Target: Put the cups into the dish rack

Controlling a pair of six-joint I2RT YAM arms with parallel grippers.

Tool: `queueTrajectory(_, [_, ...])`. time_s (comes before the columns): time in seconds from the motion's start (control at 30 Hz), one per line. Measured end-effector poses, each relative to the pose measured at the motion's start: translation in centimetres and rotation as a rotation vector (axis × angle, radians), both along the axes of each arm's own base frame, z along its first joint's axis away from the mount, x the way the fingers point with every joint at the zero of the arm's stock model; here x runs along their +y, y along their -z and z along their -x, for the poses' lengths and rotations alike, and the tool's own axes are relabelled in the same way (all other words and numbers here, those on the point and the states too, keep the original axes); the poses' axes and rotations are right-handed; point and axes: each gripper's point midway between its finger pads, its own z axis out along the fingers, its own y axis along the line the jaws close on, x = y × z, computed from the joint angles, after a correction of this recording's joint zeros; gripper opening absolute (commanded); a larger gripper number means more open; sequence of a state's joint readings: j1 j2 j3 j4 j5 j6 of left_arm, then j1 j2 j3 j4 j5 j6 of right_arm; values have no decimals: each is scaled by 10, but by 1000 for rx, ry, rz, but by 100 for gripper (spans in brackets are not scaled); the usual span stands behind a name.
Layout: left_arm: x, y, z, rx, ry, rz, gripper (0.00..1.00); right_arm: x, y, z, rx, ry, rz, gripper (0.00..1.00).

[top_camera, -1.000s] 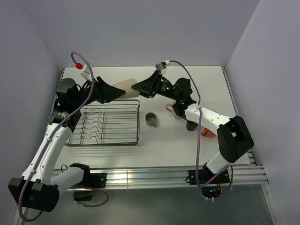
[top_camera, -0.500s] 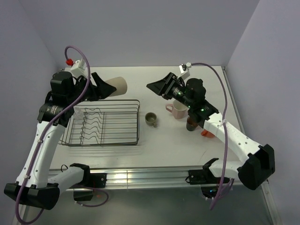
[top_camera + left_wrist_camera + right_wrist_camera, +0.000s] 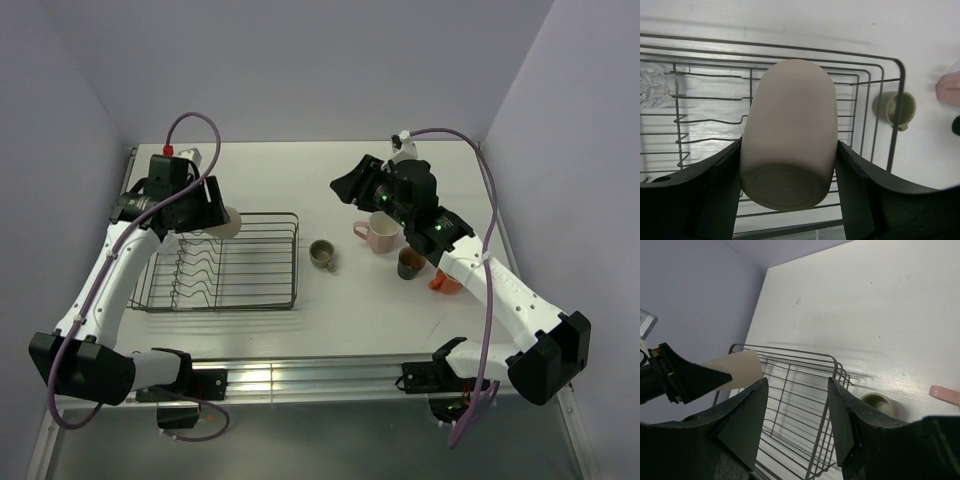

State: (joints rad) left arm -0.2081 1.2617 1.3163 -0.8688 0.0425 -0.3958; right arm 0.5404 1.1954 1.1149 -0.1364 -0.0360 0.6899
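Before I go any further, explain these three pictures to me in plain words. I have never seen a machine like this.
These are two robot arms bolted to the near edge of a white table, each ending in a two-finger gripper. The wide picture comes from a fixed camera above and behind them. The other two come from cameras on the wrists, so the dark shapes at the bottom are each arm's own fingers. The left gripper is shut on a beige tumbler, held over a dark wire dish rack. A small clear glass sits in the rack. The right gripper is open and holds nothing. On the table beside the rack stand an olive-green cup, a pink mug, a dark brown mug and an orange mug, partly hidden by the right arm.
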Motion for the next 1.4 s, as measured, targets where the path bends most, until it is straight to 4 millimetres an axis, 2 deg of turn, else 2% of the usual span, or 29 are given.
queueTrajectory(0.13, [2, 16, 2, 47, -1, -55, 0, 1, 7, -3, 13, -3, 30, 59])
queueTrajectory(0.4, [-7, 58, 1, 159, 21, -201, 0, 2, 18, -6, 41, -9, 69, 59])
queueTrajectory(0.57, [-2, 73, 0, 189, 2, -265, 5, 2, 20, -6, 43, -13, 82, 59])
queueTrajectory(1.0, [-5, 111, -6, 277, 13, -319, 7, 2, 25, -7, 53, -19, 98, 59])
queueTrajectory(1.27, [-6, 125, -9, 303, 16, -332, 18, 3, 29, -8, 61, -19, 103, 59])
queueTrajectory(1.3, [-6, 125, -9, 300, 15, -331, 21, 3, 29, -8, 62, -19, 103, 59])
queueTrajectory(1.33, [-6, 124, -10, 298, 15, -330, 28, 3, 29, -8, 62, -20, 104, 59])
queueTrajectory(1.4, [-7, 125, -11, 294, 15, -329, 37, 3, 29, -8, 63, -19, 105, 59])
